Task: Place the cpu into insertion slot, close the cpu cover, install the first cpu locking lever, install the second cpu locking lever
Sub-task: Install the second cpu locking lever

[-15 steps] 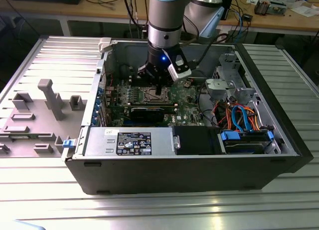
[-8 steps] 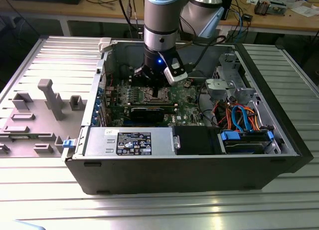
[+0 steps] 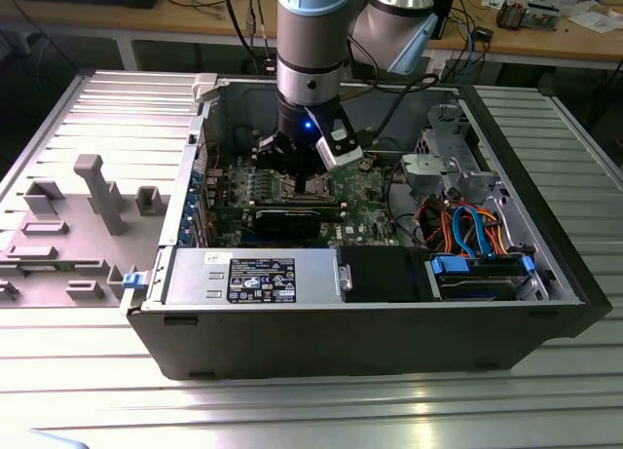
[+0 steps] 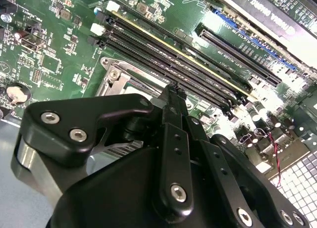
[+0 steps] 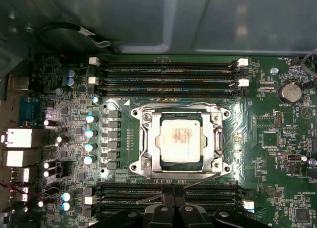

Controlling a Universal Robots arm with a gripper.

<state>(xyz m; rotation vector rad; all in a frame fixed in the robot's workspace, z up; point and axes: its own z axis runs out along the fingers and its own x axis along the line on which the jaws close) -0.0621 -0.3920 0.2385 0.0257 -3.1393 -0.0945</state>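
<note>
The arm is reaching down into an open computer case (image 3: pixel 185 347) lying on a ribbed metal counter (image 3: pixel 311 410). In the first wrist view, the cpu (image 5: pixel 179 140) is sitting flat inside the insertion slot (image 5: pixel 144 161) on the green circuit board (image 5: pixel 272 154), with the cpu cover (image 5: pixel 216 139) lying closed as a frame around its edges. Memory slots (image 5: pixel 168 77) are running along either side of the socket. The gripper (image 5: pixel 170 204) is hovering just beside the socket, over the nearer memory slots, its fingertips pressed together and pinching nothing. In the exterior view, the gripper (image 3: pixel 304 176) is hanging over the board's middle.
</note>
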